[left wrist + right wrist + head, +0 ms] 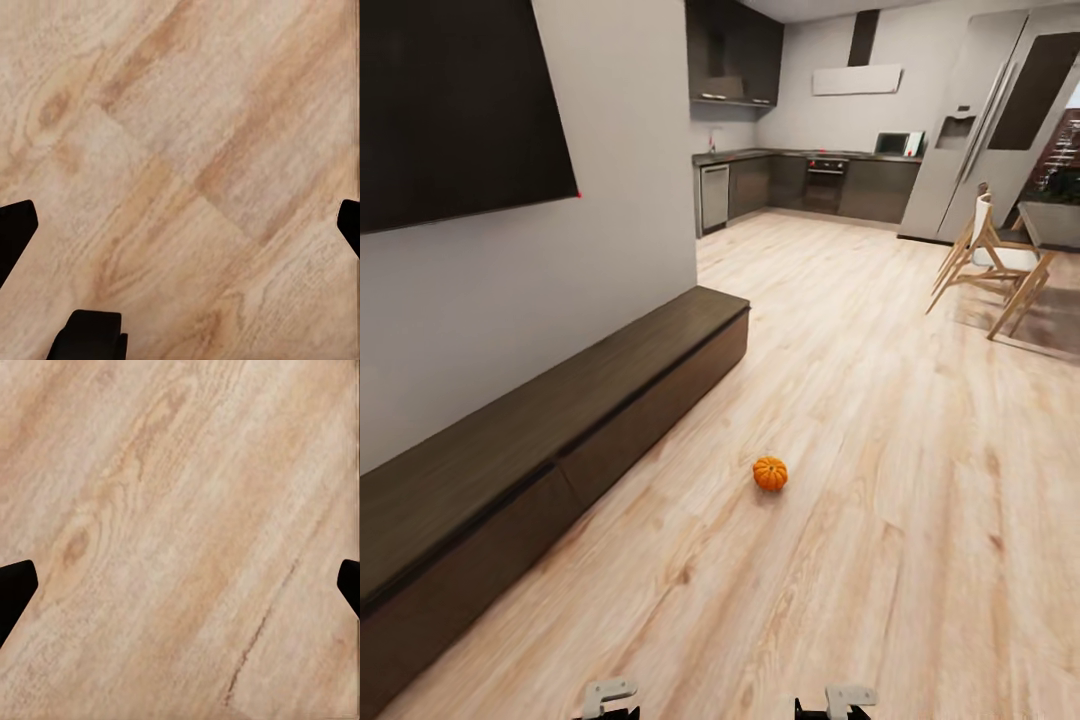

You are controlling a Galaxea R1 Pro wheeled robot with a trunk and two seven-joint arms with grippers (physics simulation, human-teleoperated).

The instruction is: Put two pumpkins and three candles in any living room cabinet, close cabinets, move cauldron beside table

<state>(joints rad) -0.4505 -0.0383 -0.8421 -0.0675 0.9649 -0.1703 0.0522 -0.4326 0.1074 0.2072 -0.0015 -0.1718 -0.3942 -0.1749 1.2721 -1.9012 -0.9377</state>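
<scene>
Head view: a single pumpkin (770, 473) rests on the light wood floor (880, 400), near the front of the long dark-brown cabinet (560, 420) that runs along the wall beneath a dark wall panel (455, 110); pumpkin and cabinet stand apart, with bare boards between them. Every drawer front visible on the cabinet appears shut. Beyond lie a kitchen with dark units (805, 183), a refrigerator (990, 120), and a wooden chair (985, 260) beside a table (1050, 225). In the wrist views the left gripper (180, 225) and right gripper (180, 585) hang over bare floorboards, fingertips spread wide at the edges of each picture, carrying nothing. Judged progress: this pumpkin is not yet stowed; the state of the second pumpkin, the three candles and the cauldron cannot be told from here
</scene>
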